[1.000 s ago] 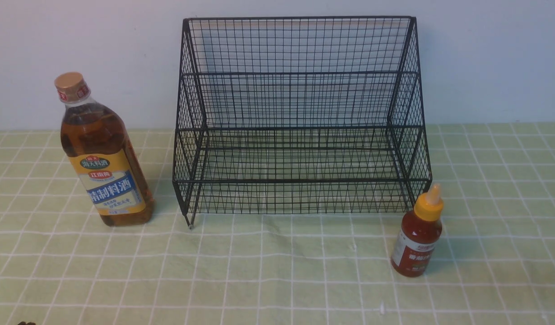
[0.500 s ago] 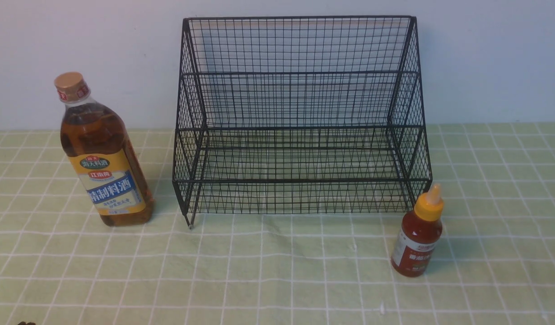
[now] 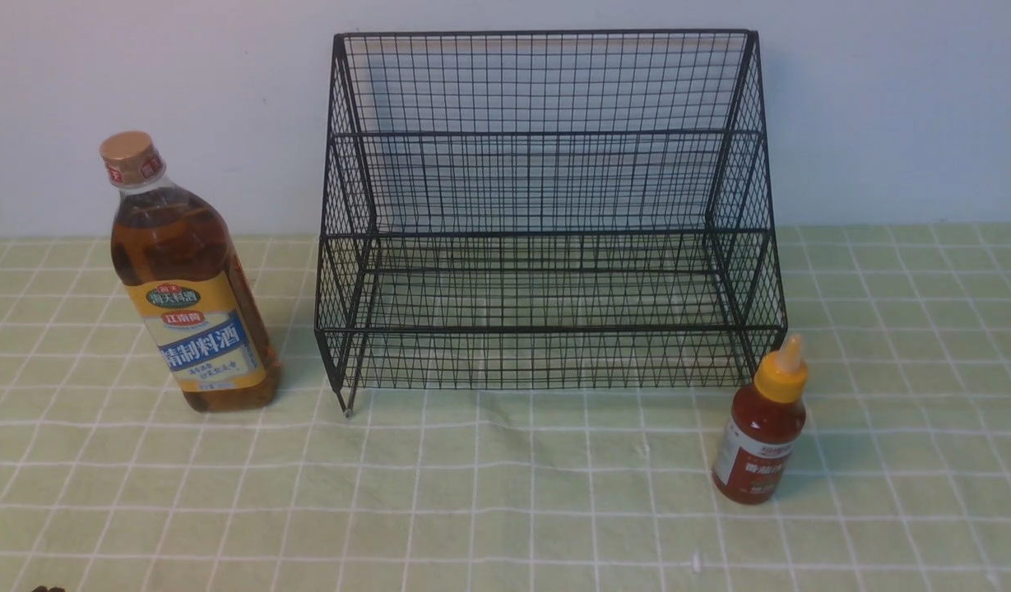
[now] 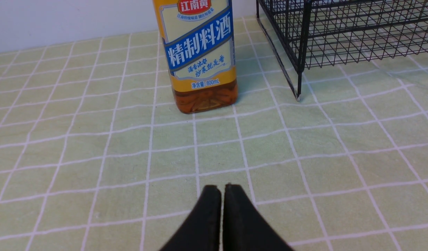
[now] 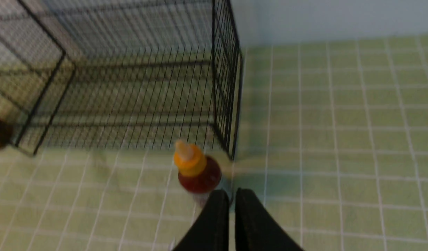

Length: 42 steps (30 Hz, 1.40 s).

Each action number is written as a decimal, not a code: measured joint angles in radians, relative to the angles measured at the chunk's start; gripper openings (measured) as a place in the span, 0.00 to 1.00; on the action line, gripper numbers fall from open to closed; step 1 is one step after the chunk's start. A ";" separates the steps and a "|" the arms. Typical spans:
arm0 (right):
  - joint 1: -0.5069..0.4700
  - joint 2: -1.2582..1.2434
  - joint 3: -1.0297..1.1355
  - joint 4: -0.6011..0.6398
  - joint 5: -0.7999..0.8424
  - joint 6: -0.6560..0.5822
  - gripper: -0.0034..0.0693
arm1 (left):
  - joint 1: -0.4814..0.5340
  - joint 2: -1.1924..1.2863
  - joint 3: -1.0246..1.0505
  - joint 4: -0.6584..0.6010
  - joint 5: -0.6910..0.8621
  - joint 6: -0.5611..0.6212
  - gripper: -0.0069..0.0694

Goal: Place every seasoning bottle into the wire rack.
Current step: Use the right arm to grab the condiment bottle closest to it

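Note:
A tall clear seasoning bottle [image 3: 188, 279] of amber liquid, with a tan cap and a yellow-blue label, stands upright left of the black wire rack [image 3: 546, 222]. The small red sauce bottle [image 3: 760, 427] with a yellow nozzle cap stands by the rack's front right corner. Nothing sits inside the rack. My left gripper [image 4: 222, 188] is shut and holds nothing; the tall bottle [image 4: 200, 55] stands some way ahead of it. My right gripper [image 5: 232, 193] is shut and holds nothing, well above the table, with the red bottle [image 5: 198, 170] ahead of it. Neither arm shows in the front view.
A pale green checked cloth [image 3: 505, 493] covers the table. A plain white wall [image 3: 883, 107] rises right behind the rack. The rack's front left foot [image 4: 298, 96] rests on the cloth to one side of the tall bottle.

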 joint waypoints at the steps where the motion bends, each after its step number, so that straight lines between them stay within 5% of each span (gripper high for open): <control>1: 0.000 0.021 -0.011 0.004 0.008 -0.016 0.08 | 0.000 0.000 0.000 0.000 0.000 0.000 0.08; 6: 0.000 0.230 -0.058 0.132 0.098 -0.259 0.13 | 0.000 0.000 0.000 0.021 0.000 0.017 0.08; 15: 0.070 0.371 -0.060 0.170 -0.025 -0.378 0.24 | 0.000 0.000 0.000 0.065 -0.058 0.041 0.08; 21: 0.233 0.475 -0.067 0.081 -0.131 -0.287 0.38 | 0.000 0.000 0.001 -0.070 -0.134 -0.028 0.08; 31: 0.261 0.615 -0.095 -0.094 -0.171 -0.074 0.72 | 0.000 0.000 0.001 -0.261 -0.356 -0.129 0.08; 39: 0.261 0.743 -0.095 -0.025 -0.202 -0.073 0.73 | 0.000 0.000 0.001 -0.265 -0.359 -0.136 0.08; 42: 0.261 0.768 -0.095 -0.023 -0.225 -0.073 0.64 | 0.000 0.000 0.001 -0.265 -0.359 -0.147 0.08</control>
